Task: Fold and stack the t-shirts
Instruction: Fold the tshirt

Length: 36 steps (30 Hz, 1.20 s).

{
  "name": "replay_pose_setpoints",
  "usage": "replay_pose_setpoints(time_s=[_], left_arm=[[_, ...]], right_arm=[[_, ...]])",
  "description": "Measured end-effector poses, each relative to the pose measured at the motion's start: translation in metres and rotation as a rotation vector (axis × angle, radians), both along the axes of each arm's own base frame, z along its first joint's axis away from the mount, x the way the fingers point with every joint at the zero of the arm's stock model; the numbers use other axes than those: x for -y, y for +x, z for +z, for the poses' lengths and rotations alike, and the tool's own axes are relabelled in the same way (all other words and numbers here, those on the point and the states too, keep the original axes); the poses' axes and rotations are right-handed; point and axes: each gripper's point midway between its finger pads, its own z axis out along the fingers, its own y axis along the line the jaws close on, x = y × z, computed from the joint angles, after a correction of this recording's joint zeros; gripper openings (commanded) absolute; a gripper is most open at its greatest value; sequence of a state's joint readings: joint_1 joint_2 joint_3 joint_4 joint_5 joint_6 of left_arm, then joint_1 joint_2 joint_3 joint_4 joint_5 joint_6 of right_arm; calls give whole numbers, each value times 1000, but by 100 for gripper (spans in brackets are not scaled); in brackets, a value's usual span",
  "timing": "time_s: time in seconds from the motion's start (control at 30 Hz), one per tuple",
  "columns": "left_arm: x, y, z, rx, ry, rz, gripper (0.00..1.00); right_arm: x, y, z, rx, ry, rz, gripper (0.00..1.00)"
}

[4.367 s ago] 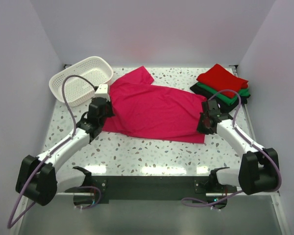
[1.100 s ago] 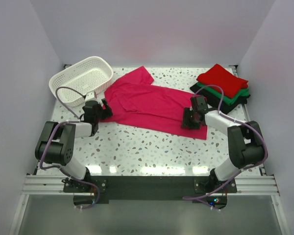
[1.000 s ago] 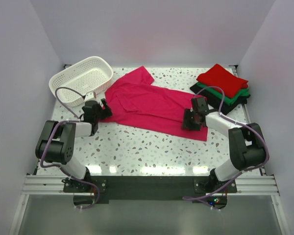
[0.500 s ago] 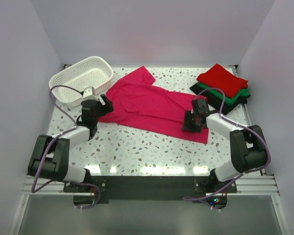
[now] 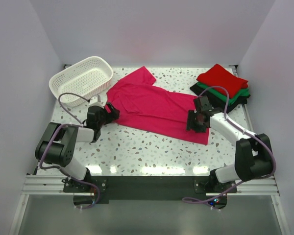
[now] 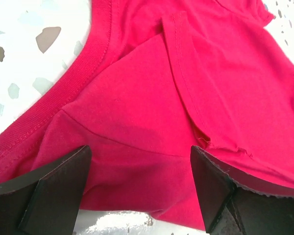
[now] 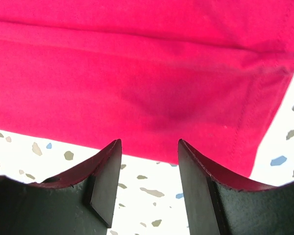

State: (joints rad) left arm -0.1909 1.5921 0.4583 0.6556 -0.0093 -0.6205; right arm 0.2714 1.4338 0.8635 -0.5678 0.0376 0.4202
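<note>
While the pink shirt (image 5: 152, 105) lies spread flat across the middle of the speckled counter (image 5: 147, 147), both hands sit low at its two ends. The left hand (image 5: 106, 111) is at the shirt's left end by the collar (image 6: 83, 68), spread about as wide as it goes. In the left wrist view, cloth lies loose between the fingers (image 6: 54, 191) and is not pinched. The right hand (image 5: 195, 122) is at the near right corner, roughly half open. In its wrist view, bare counter shows in the gap, the shirt's near edge lies at the fingertips (image 7: 105, 171), and nothing is held. At the far right, just beside the pink shirt, a folded red shirt (image 5: 221, 77) tops a green one (image 5: 230, 98) and a black one (image 5: 200, 90). A white basket (image 5: 59, 93) stands at the far left.
</note>
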Motion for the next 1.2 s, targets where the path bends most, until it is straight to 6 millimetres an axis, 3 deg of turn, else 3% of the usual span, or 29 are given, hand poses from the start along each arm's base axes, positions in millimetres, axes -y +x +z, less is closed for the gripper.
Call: replay_pose_setpoints(time_s=[0.27, 0.63, 1.2], left_arm=[[-9, 14, 3, 37, -78, 22, 88], [-18, 17, 4, 43, -107, 24, 88], [-15, 29, 5, 48, -108, -12, 88]], right_arm=[[14, -15, 1, -24, -57, -33, 55], [29, -38, -36, -160, -115, -74, 56], [34, -34, -36, -188, -132, -119, 55]])
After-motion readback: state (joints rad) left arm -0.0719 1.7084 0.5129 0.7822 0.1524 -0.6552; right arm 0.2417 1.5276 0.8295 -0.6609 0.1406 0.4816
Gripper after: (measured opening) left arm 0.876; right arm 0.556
